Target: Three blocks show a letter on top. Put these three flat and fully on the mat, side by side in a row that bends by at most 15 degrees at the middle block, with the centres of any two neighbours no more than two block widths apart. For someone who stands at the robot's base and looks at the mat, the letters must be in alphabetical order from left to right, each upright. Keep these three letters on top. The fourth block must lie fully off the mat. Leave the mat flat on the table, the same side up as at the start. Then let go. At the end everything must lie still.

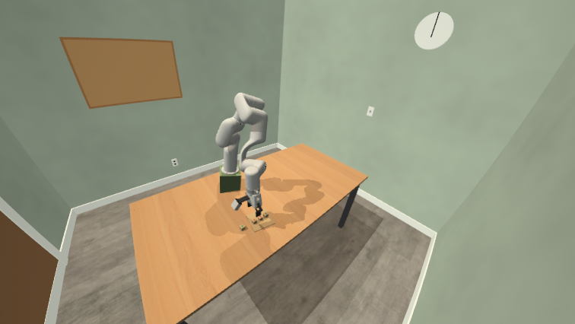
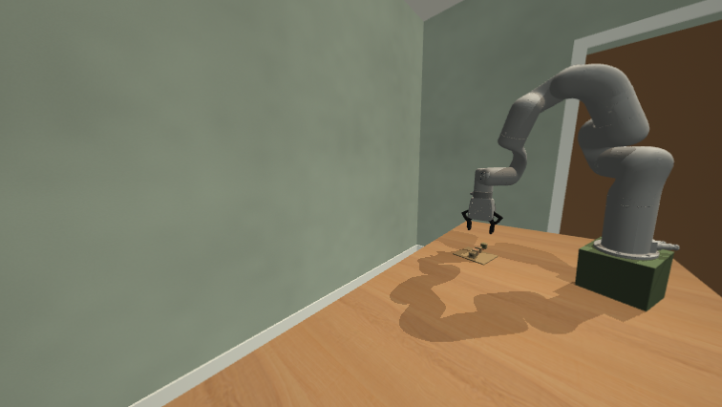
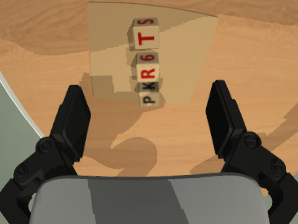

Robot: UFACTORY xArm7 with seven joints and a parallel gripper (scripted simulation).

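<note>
Three blocks stand on the tan mat [image 1: 268, 223] [image 2: 487, 259] [image 3: 185, 70] in a nearly straight row, clear of the fingers: red T [image 1: 254, 221] [image 3: 146, 38], red R [image 1: 260, 217] [image 3: 148, 74] and black P [image 1: 265, 214] [image 2: 472, 254] [image 3: 149, 99] on top. From the base they read P, R, T left to right, tops of letters pointing away. P is near the mat's edge; its base is partly hidden. The fourth block [image 1: 242, 227] [image 2: 483, 246] lies off the mat, beyond T. My gripper [image 2: 479, 229] [image 3: 147, 96] is open and empty, above the row.
The wooden table [image 1: 181, 241] [image 2: 328, 353] carries the arm's green base block [image 1: 230, 182] [image 2: 611, 278], on the side of the mat towards the arm. Arm shadows fall over the table and part of the mat. The mat looks flat.
</note>
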